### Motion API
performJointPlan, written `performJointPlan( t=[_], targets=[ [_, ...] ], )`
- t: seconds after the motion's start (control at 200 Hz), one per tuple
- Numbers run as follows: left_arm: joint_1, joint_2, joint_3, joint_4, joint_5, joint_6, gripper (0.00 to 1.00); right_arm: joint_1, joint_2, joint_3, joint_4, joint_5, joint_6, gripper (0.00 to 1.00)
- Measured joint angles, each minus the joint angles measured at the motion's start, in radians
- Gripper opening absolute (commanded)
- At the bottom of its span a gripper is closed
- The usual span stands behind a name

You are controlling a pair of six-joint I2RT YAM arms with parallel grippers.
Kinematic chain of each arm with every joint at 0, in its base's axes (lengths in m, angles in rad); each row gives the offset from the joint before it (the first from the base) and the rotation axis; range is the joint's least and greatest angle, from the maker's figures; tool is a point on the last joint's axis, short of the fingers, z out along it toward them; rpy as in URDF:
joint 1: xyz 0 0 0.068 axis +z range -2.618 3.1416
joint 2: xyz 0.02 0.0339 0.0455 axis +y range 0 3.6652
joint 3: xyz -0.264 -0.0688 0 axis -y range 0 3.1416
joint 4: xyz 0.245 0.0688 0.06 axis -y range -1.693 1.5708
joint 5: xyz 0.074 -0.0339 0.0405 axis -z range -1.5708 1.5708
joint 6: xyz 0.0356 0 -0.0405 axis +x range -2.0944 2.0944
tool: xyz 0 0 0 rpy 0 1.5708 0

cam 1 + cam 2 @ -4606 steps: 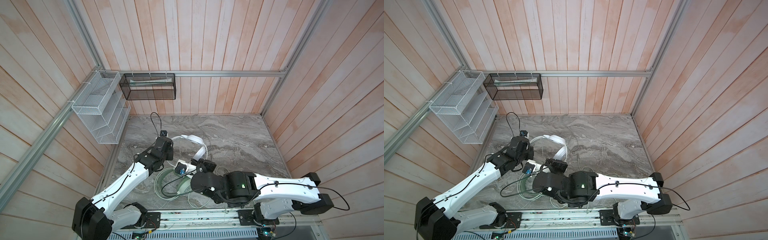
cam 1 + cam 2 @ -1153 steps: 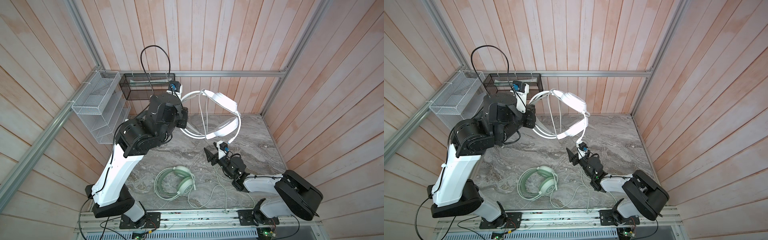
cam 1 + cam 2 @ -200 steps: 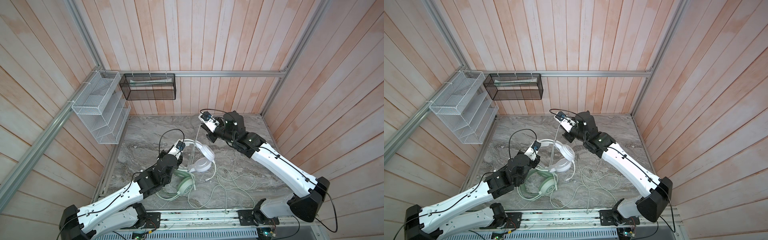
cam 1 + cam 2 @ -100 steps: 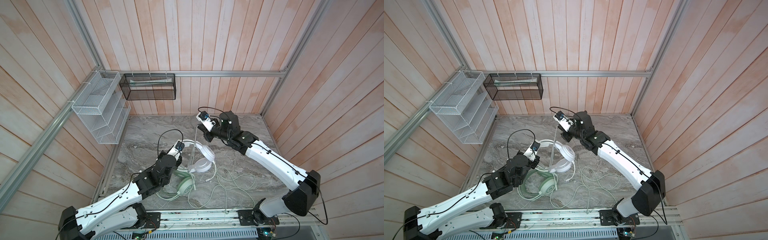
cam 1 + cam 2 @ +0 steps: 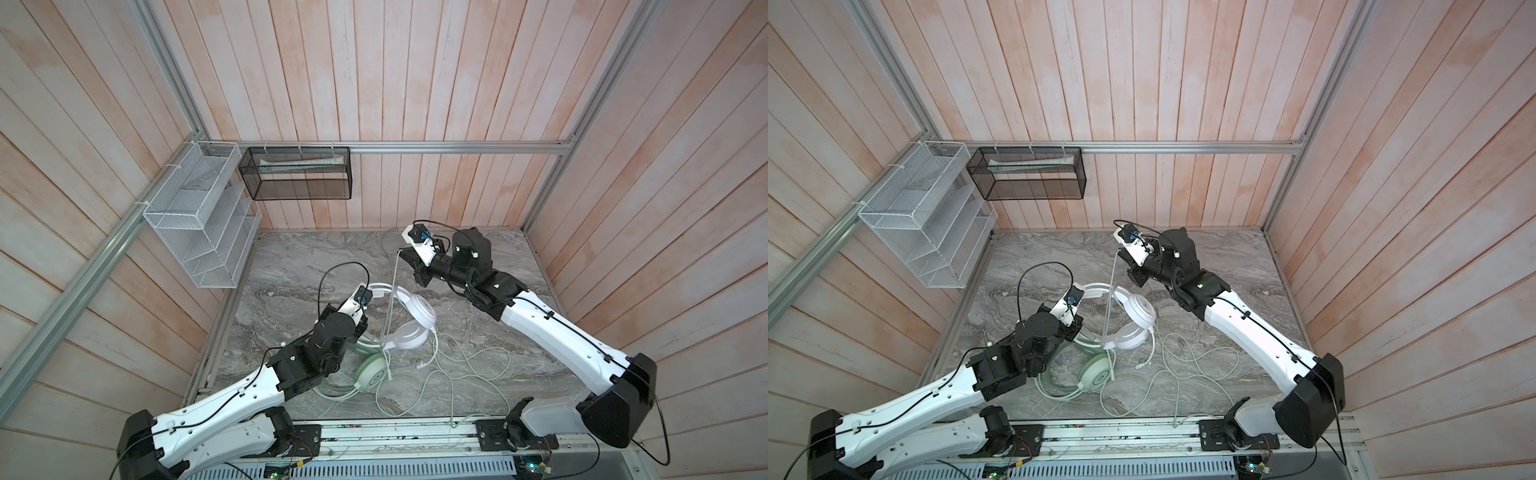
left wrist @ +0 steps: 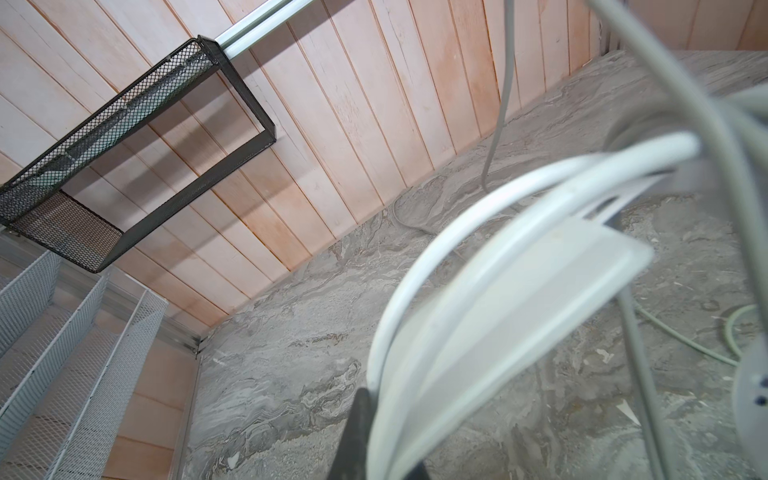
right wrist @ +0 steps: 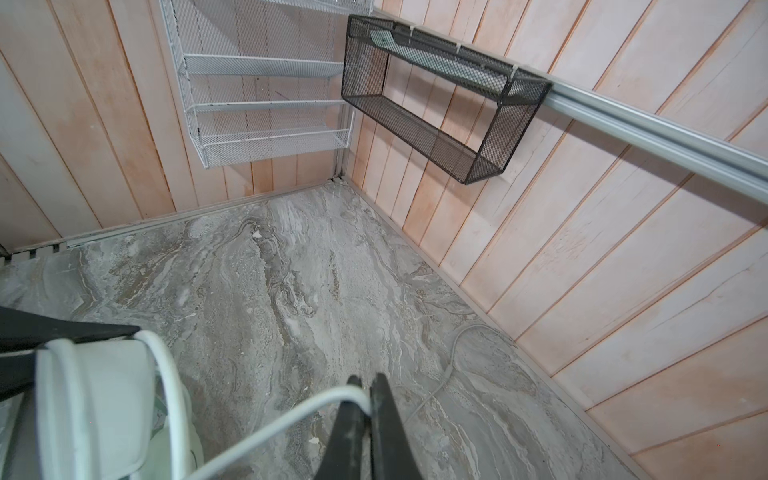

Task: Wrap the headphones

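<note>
R gripper [image 7: 365, 380] pinches cable [image 7: 324, 395], white headphones [image 5: 409, 334] below it

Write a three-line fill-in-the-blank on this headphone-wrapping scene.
1. The right gripper is shut on a thin white ___.
2. The left gripper grips the white over-ear headset by its ___.
3. The mint green headset lies on the grey marbled ___.
Missing: cable; headband; table.
</note>
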Motion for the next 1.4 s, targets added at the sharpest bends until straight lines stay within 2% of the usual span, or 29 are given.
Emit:
performJointPlan(
  t=[0.135, 0.38, 0.59, 0.615, 0.635, 0.715, 0.8, 0.89, 1.065, 1.12, 1.17, 1.275, 1.4],
  targets=[
    [0.000, -0.014, 0.003, -0.036, -0.002, -0.017, 0.00, -0.012, 0.038, -0.022, 0.005, -0.014, 0.017, 0.00],
    [-0.007, -0.045, 0.126, -0.184, 0.023, -0.121, 0.00, -0.026, 0.032, -0.039, 0.057, -0.021, 0.065, 0.23],
    [-0.022, -0.043, 0.349, -0.330, 0.083, -0.216, 0.00, -0.064, -0.093, -0.141, 0.148, 0.050, 0.110, 0.36],
    [-0.022, -0.042, 0.378, -0.343, 0.087, -0.224, 0.00, -0.064, -0.101, -0.147, 0.156, 0.053, 0.119, 0.36],
    [-0.022, -0.040, 0.402, -0.354, 0.092, -0.232, 0.00, -0.064, -0.108, -0.152, 0.164, 0.055, 0.120, 0.41],
    [-0.022, -0.031, 0.495, -0.400, 0.114, -0.270, 0.00, -0.066, -0.132, -0.181, 0.192, 0.056, 0.144, 0.47],
    [-0.022, -0.015, 0.591, -0.447, 0.137, -0.304, 0.00, -0.068, -0.165, -0.233, 0.226, 0.054, 0.163, 0.50],
    [-0.022, 0.015, 0.695, -0.506, 0.159, -0.336, 0.00, -0.068, -0.201, -0.290, 0.261, 0.047, 0.187, 0.54],
    [-0.023, 0.124, 0.932, -0.644, 0.182, -0.383, 0.00, -0.069, -0.233, -0.389, 0.362, 0.020, 0.235, 0.69],
    [-0.022, 0.162, 1.000, -0.685, 0.183, -0.391, 0.00, -0.069, -0.232, -0.419, 0.393, 0.008, 0.259, 0.71],
    [-0.022, 0.195, 1.054, -0.714, 0.183, -0.394, 0.00, -0.069, -0.230, -0.445, 0.416, -0.003, 0.273, 0.80],
    [-0.022, 0.260, 1.163, -0.772, 0.185, -0.396, 0.00, -0.068, -0.222, -0.504, 0.493, -0.045, 0.317, 0.89],
    [-0.022, 0.316, 1.267, -0.818, 0.185, -0.396, 0.00, -0.052, -0.222, -0.588, 0.597, -0.084, 0.355, 0.91]
  ],
)
